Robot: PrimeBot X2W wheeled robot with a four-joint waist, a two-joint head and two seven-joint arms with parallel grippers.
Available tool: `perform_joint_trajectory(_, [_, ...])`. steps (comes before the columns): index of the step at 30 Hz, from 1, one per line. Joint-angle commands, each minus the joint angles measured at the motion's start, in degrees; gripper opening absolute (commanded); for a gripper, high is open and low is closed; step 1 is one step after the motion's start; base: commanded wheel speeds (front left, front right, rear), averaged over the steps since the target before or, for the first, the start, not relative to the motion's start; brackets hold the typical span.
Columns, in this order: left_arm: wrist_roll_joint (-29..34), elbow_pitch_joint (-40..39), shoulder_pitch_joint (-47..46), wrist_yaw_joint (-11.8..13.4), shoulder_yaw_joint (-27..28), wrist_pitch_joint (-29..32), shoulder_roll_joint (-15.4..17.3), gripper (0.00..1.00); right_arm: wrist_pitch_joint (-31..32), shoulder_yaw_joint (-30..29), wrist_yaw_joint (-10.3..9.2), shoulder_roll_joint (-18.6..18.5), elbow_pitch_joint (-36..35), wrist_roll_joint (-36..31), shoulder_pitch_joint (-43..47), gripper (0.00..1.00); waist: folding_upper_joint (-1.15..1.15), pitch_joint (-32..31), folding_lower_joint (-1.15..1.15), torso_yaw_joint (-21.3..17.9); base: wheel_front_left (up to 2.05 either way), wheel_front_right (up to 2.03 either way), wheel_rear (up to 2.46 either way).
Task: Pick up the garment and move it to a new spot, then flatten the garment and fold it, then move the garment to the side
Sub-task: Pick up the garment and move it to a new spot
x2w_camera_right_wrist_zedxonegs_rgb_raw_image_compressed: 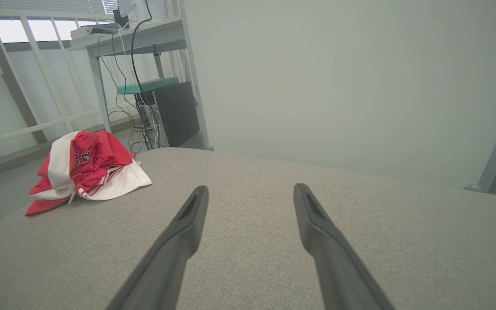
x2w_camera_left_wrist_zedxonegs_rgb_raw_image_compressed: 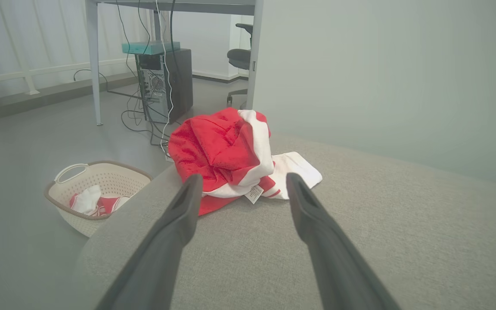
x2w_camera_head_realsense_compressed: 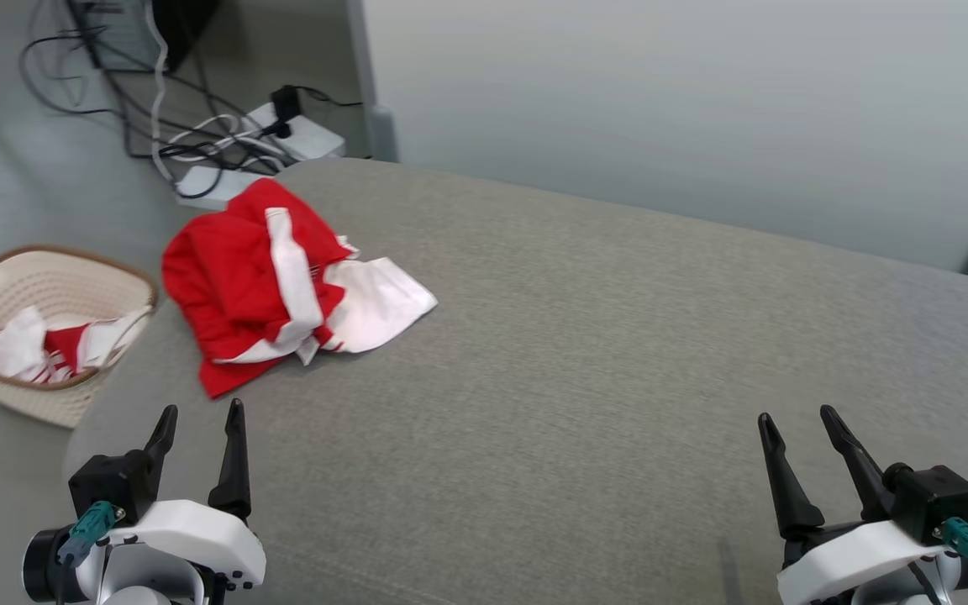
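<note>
Grey table (x2w_camera_head_realsense_compressed: 618,378): crumpled garment (x2w_camera_head_realsense_compressed: 274,277) near basket (x2w_camera_head_realsense_compressed: 55,286).

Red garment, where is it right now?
The garment lies crumpled on the grey surface, far left in the head view, beyond the left hand, near the basket.

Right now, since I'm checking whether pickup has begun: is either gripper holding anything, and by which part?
Nothing is held. The left gripper and right gripper are both open and empty, apart from the garment.
</note>
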Motion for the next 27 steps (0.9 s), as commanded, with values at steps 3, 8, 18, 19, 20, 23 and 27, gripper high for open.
perform_joint_trajectory(3, [-0.31,-1.75,-1.46,0.27,1.76,-0.52,1.63,1.00,-0.77,0.91,0.41,-0.15,-1.86,0.40,-1.83,1.00,0.00,-0.10,0.00,6.00,0.00,0.00,0.00])
perform_joint_trajectory(8, [-0.56,-1.62,-1.68,0.06,1.34,-0.30,1.50,1.00,-0.77,0.77,0.41,0.18,-2.00,0.36,-1.47,1.00,0.00,-0.01,0.00,8.69,0.00,0.00,0.00])
perform_joint_trajectory(18, [-1.42,-1.78,-1.47,0.56,1.57,-1.00,1.28,1.00,-0.77,2.19,0.41,-0.08,-1.78,0.64,-2.65,1.00,0.00,0.89,0.00,9.59,0.00,0.00,0.00])
perform_joint_trajectory(19, [-1.40,-1.71,-1.48,0.56,1.47,-0.90,1.35,1.00,-0.77,2.17,0.41,-0.08,-1.88,0.75,-2.65,1.00,0.00,0.90,0.00,9.56,0.00,0.00,0.00])
perform_joint_trajectory(20, [-1.39,-1.69,-1.52,0.57,1.39,-0.84,1.40,1.00,-0.77,2.20,0.41,-0.12,-1.96,0.80,-2.61,1.00,0.00,0.89,0.00,9.54,0.00,0.00,0.00])
perform_joint_trajectory(23, [-1.41,-1.66,-1.79,0.55,1.18,-0.56,1.58,1.00,-0.77,2.11,0.41,-0.16,-2.16,0.88,-2.45,1.00,0.00,0.88,0.00,9.50,0.00,0.00,0.00])
perform_joint_trajectory(27, [-1.48,-1.83,-2.24,0.62,1.01,-0.29,1.74,1.00,-0.77,2.02,0.41,-0.07,-2.31,0.88,-2.33,1.00,0.00,0.89,0.00,9.47,0.00,0.00,0.00])
